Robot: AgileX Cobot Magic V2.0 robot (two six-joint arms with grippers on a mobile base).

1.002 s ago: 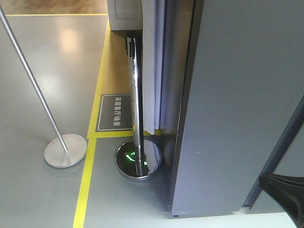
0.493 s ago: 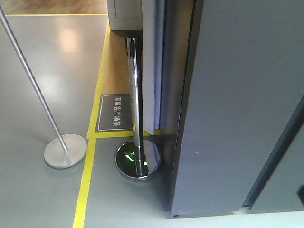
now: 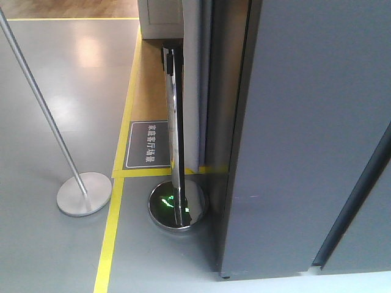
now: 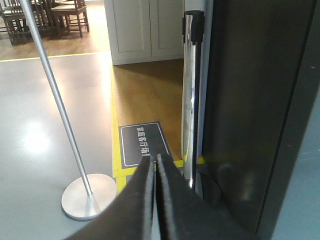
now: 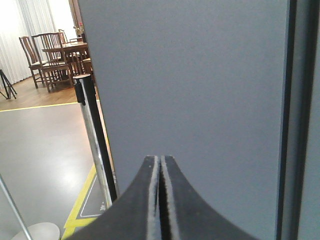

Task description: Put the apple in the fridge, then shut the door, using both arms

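From my front camera, far left, a thin matte metal pole [image 3: 38, 101] leans up from a flat round base disc [image 3: 84, 193] on the smooth, glossy grey floor [image 3: 61, 79]. Yellow floor tape [image 3: 112, 232] runs along the edge of a wooden strip, and a dark floor sign [image 3: 147, 144] with white characters lies inside it. Next comes a mirror-polished chrome stanchion [image 3: 173, 134] with a black cap, standing on a domed shiny base [image 3: 178, 206] that reflects green light. A narrow pale strip shows just beside the post. To the right rises the fridge [image 3: 305, 134], a flat, matte dark grey slab; its door [image 3: 360, 201] looks shut with only a dark seam showing, so I see nothing of the inside. The apple is not visible in any of my views.

On the left wrist feed, the left gripper [image 4: 154, 162] has its black jaws pressed together on nothing, pointing toward the sign. White cabinets [image 4: 145, 30] and wooden chairs [image 4: 60, 15] stand beyond.

On the right wrist feed, the right gripper [image 5: 160, 165] is likewise closed on nothing, facing the grey fridge panel. A dining table with chairs [image 5: 55, 60] sits back left.
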